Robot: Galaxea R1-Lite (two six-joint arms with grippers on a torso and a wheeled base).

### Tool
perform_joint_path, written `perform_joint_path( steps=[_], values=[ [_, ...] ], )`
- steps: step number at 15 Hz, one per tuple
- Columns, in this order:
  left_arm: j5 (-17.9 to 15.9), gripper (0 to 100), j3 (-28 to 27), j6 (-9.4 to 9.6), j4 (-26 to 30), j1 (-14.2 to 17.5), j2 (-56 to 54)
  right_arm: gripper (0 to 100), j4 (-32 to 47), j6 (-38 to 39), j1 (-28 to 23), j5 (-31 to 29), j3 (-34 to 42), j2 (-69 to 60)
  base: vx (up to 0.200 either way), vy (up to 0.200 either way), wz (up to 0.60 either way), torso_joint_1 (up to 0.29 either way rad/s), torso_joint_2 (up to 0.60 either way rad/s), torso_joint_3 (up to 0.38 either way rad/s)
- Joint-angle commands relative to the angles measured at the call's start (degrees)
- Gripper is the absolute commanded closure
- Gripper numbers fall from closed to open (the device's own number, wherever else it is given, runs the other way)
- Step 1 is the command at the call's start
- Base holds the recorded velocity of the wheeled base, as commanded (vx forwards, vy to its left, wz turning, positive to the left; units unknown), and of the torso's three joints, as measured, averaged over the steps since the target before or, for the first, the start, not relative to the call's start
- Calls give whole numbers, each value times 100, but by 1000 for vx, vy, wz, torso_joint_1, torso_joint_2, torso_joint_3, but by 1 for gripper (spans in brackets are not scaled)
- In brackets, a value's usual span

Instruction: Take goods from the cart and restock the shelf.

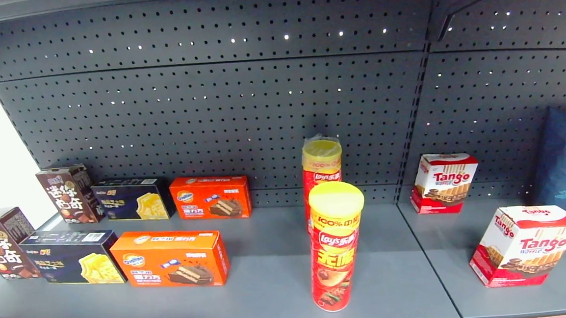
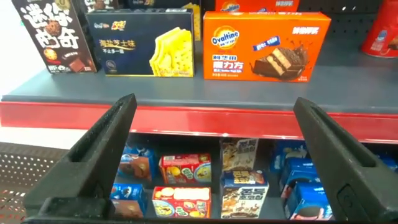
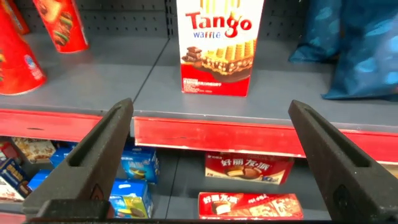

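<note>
Shelf [image 1: 270,277] stock, two deep, from the left: brown boxes [image 1: 0,242], navy boxes [image 1: 73,258], orange boxes [image 1: 171,259], then two upright cans [image 1: 336,246]. The right bay has two wafer boxes [image 1: 524,245] beside blue bags [image 1: 565,161]. Left gripper [image 2: 212,102]: jaws spread wide, empty, level with the shelf's red front edge, facing the front orange box. Right gripper [image 3: 210,106]: likewise wide apart and empty, facing the front wafer box. Packs [image 2: 185,169] sit on the tier below.
</note>
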Motion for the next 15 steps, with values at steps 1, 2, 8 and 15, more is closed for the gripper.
perform_joint_path(
  steps=[1, 2, 8, 15],
  values=[
    [-1, 0, 2, 1, -2, -7, 0, 0, -2, 0, 0, 4, 1, 10, 0, 0, -600, 2, -2, 7],
    [-1, 0, 2, 1, -2, -7, 0, 0, -2, 0, 0, -4, 1, 10, 0, 0, -600, 2, 2, 2],
    [-1, 0, 2, 1, -2, -7, 0, 0, -2, 0, 0, 4, 1, 10, 0, 0, 0, 0, 0, 0],
    [-1, 0, 2, 1, -2, 1, 0, 0, -2, 0, 0, 4, 1, 10, -57, 0, 0, 1, 1, 1]
  ],
)
